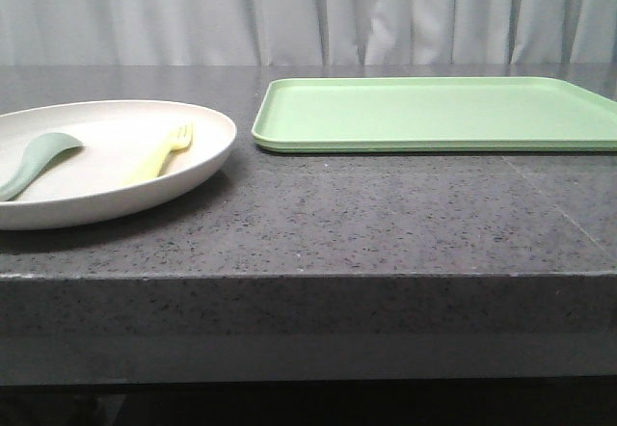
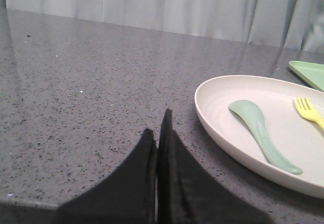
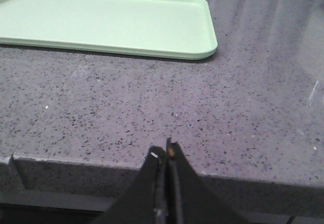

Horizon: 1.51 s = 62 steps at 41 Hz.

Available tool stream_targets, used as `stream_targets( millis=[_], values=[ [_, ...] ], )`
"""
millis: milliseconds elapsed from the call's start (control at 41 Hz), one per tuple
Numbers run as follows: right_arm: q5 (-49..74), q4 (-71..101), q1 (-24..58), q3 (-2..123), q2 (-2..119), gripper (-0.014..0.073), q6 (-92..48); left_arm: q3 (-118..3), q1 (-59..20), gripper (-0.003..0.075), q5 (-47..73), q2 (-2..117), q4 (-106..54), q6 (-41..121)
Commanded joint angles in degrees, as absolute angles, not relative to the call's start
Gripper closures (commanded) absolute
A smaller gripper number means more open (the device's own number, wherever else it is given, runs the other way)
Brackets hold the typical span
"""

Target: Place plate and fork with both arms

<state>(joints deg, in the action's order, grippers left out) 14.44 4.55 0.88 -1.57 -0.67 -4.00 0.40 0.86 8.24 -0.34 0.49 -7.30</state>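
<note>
The cream-white plate (image 1: pixel 106 127) sits at the left of the dark speckled table, and shows in the left wrist view (image 2: pixel 223 112) too. The pale-yellow fork (image 1: pixel 166 152) lies in it on its right side, tines pointing away; its tines show in the left wrist view (image 2: pixel 306 108). My left gripper (image 2: pixel 158 125) is shut and empty, low over the table, beside the plate's rim. My right gripper (image 3: pixel 165 150) is shut and empty at the table's front edge, short of the tray. Neither gripper shows in the front view.
A grey-green spoon (image 1: pixel 39 158) lies in the plate beside the fork, also in the left wrist view (image 2: pixel 260 133). A flat light-green tray (image 1: pixel 434 113) lies at the back right, seen in the right wrist view (image 3: pixel 106 21). A pale curtain hangs behind the table.
</note>
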Motion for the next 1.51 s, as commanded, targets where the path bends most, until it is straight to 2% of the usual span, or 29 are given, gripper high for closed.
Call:
stream_targets(
  millis=[0,585,901,1048,1169,1243,1486],
  values=[
    [10.10,4.52,0.87,-1.37,-1.64,0.0661,-4.34,0.49,0.97,0.0738,3.44,-1.50,0.00,-7.33],
    [8.40,5.05,0.87,-1.37,-1.64,0.0661,-4.29,0.49,0.97,0.0738,2.16,-1.50,0.00,-7.33],
    [-1.51,5.73,0.87,-1.37,-1.64,0.0661,-4.29,0.49,0.97,0.0738,-7.71,-1.50,0.00,-7.33],
    [-11.97,5.78,0.87,-1.32,-1.64,0.0661,-4.23,-0.32,0.97,0.0738,-13.40,-1.50,0.00,-7.33],
    [-20.17,6.05,0.87,0.02,-1.64,0.0661,-0.45,-4.17,0.97,0.0738,-12.22,-1.13,0.00,-7.33],
    [-16.50,6.05,0.87,2.98,-1.64,0.0661,2.89,-7.64,0.97,0.0738,-10.83,0.10,0.00,-7.33],
    [13.57,5.46,0.87,22.23,4.50,0.0661,2.27,-22.24,0.97,0.0738,0.34,12.09,4.73,-7.33]
  ],
)
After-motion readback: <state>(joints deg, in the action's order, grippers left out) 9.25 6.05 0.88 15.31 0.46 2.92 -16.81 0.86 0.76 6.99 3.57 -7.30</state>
